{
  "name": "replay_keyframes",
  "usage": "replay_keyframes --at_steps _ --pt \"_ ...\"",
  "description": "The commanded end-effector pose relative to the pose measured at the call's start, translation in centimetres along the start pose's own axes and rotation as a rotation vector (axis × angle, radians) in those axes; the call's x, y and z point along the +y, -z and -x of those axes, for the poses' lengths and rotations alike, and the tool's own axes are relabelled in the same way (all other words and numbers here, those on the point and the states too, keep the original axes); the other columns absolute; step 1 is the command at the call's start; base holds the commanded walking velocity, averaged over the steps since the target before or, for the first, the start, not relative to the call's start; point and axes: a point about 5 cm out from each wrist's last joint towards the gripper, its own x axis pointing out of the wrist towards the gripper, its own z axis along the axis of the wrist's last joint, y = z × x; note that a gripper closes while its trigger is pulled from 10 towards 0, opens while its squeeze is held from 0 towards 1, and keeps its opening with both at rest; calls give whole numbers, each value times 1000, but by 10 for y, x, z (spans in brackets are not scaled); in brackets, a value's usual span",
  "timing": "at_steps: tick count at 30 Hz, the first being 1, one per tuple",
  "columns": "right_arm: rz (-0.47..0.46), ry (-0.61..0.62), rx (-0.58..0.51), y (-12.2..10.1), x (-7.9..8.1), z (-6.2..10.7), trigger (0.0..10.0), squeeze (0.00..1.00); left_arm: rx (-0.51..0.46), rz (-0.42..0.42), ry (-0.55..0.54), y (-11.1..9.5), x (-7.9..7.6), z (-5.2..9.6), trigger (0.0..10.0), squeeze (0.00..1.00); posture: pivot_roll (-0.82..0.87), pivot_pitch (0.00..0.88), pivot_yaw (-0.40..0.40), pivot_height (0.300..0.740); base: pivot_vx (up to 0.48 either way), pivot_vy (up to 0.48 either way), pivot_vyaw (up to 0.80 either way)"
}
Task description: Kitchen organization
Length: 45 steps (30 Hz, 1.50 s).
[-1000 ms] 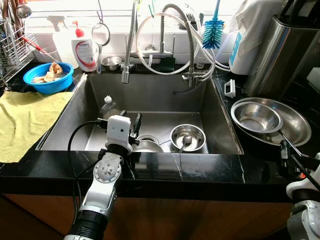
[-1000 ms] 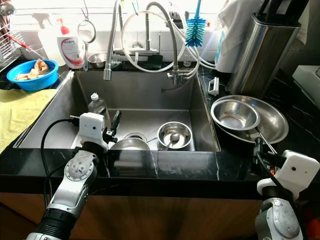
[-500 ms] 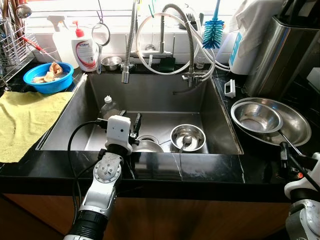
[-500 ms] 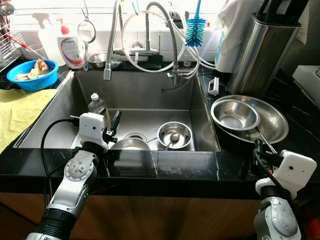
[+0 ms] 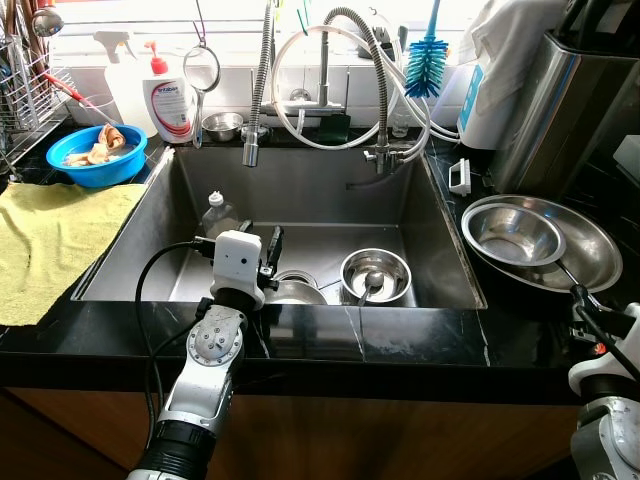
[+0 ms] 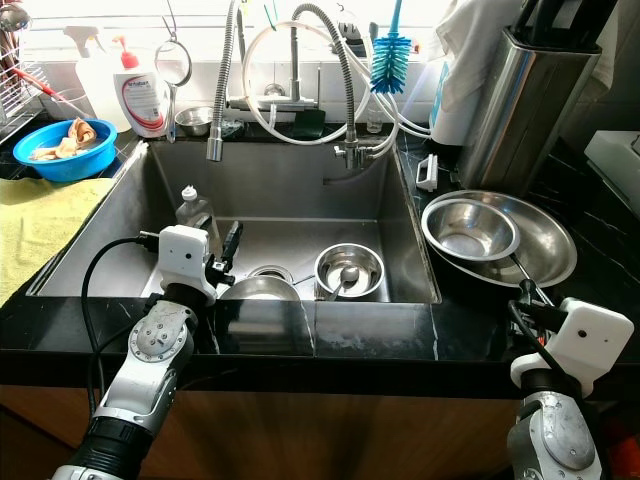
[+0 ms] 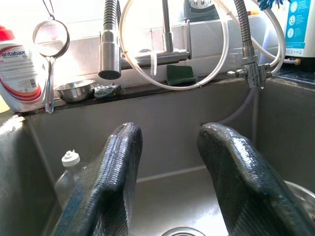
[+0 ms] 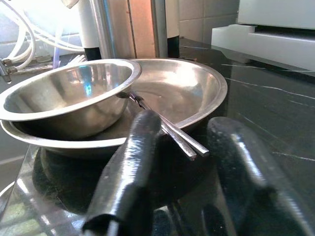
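My left gripper (image 5: 270, 243) hangs open inside the steel sink (image 5: 440, 250), with nothing between its fingers (image 7: 120, 167). Just below it lies a steel dish (image 5: 296, 292). To the right of that, a small steel bowl (image 5: 375, 274) holds a spoon. A clear plastic bottle (image 5: 220, 213) stands at the sink's left wall. On the right counter a steel bowl (image 5: 514, 233) rests in a wide steel plate (image 5: 597, 252). Thin utensil handles (image 8: 170, 132) stick out over the plate's rim. My right gripper (image 6: 523, 297) is open at the plate's near edge, with the handle tips between its fingers.
A blue bowl of scraps (image 5: 97, 152) and a yellow cloth (image 5: 50, 235) lie on the left counter beside a dish rack (image 5: 25, 90). Behind the sink are a soap bottle (image 5: 170, 100), faucet hoses (image 5: 258, 90) and a blue brush (image 5: 428, 60). A tall steel canister (image 5: 570, 100) stands at the right.
My right arm has not moved. The left arm and the dishes have not moved.
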Motion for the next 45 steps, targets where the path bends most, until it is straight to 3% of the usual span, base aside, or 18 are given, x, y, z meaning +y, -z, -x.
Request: replay_keyframes --at_steps 1,16,17,18,19,20,34,39,43,45 --pt "7 -8 -7 -3 3 -2 0 0 -21 -21 9 -5 -2 -2 10000 0 -150 0 -9 740 0 0 0" --pt "16 -13 -49 -11 6 -5 0 0 -19 -27 4 -4 -2 -1 10000 0 -152 0 -11 740 0 0 0" --pt "20 -7 -56 -12 6 -5 392 0 -19 -27 3 -4 -2 -1 10000 0 -153 0 -10 740 0 0 0" --pt "26 -3 -63 -13 6 -5 2549 0 -19 -27 2 -4 -2 -1 10000 0 -153 0 -10 740 0 0 0" --pt "31 0 -67 -14 6 -5 5608 0 -19 -27 2 -4 -2 -1 10000 0 -154 0 -11 740 0 0 0" --pt "36 2 -78 -15 5 -5 10000 0 -19 -26 1 -4 -2 -1 10000 0 -153 0 -11 740 0 0 0" --pt "36 -14 -200 -40 16 -7 10000 0 -19 -27 -2 -4 -1 -1 10000 0 -152 0 -12 740 0 0 0" --pt "80 -126 -271 -62 37 -14 10000 0 -19 -28 -8 -4 0 -2 10000 0 -155 0 -11 740 0 0 0" --pt "96 -338 -301 -84 68 -24 10000 0 -19 -27 -9 -4 0 -3 10000 0 -171 7 -2 740 0 0 0" --pt "92 -373 -294 -86 74 -26 10000 0 -18 -27 -9 -4 0 -4 10000 0 -171 7 -2 740 0 0 0"
